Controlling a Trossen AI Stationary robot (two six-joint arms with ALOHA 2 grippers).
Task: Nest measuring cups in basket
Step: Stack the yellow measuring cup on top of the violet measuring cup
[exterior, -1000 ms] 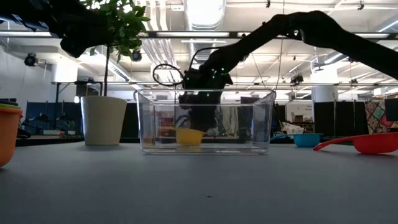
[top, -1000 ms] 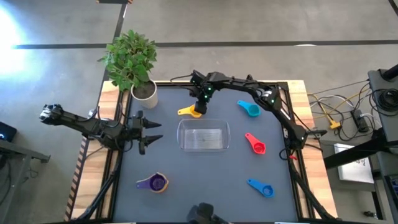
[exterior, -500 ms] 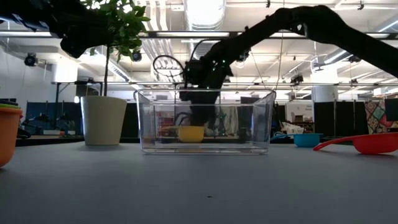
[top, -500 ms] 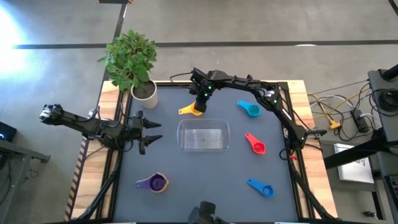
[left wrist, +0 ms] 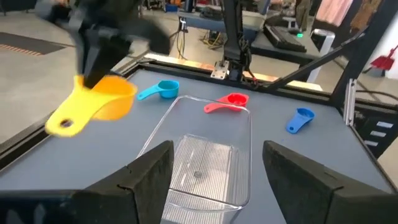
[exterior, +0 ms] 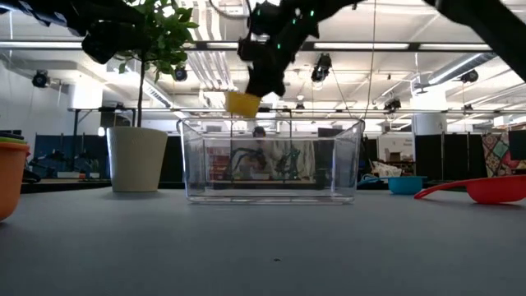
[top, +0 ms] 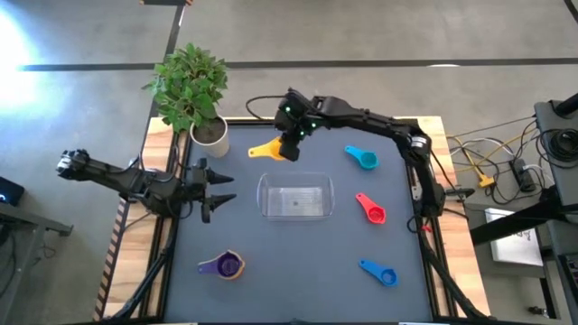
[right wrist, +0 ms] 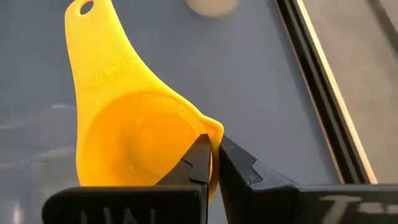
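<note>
My right gripper (top: 291, 144) is shut on the yellow measuring cup (top: 271, 149) in the air, just beyond the far wall of the clear basket (top: 296, 196). In the low view the cup (exterior: 243, 103) hangs above the height of the basket's rim (exterior: 271, 123). My left gripper (top: 217, 191) stands open at the table's left side with nothing between its fingers. The light blue cup (top: 363, 158), the red cup (top: 371, 208) and the dark blue cup (top: 379, 272) lie on the table to the right of the basket. A purple cup sits inside an orange one (top: 223, 265) at the near left. My right gripper pinches the wall of the yellow cup's bowl at its rim (right wrist: 210, 132), on the side opposite the handle. One finger (right wrist: 198, 155) is inside the bowl and the other (right wrist: 239, 165) outside. The fingers slant down from the table's right. The cup is lifted clear, its handle (top: 254, 152) pointing toward the table's left.
A white pot with a green plant (top: 209, 135) stands at the far left corner, close to the lifted cup. The black frame rails (top: 417, 181) run along the table's sides.
My right gripper has risen from the table just beyond the basket and carried the yellow cup up with it. The cup, seen low behind the basket before, now hangs clear above rim height. My left gripper has kept still.
</note>
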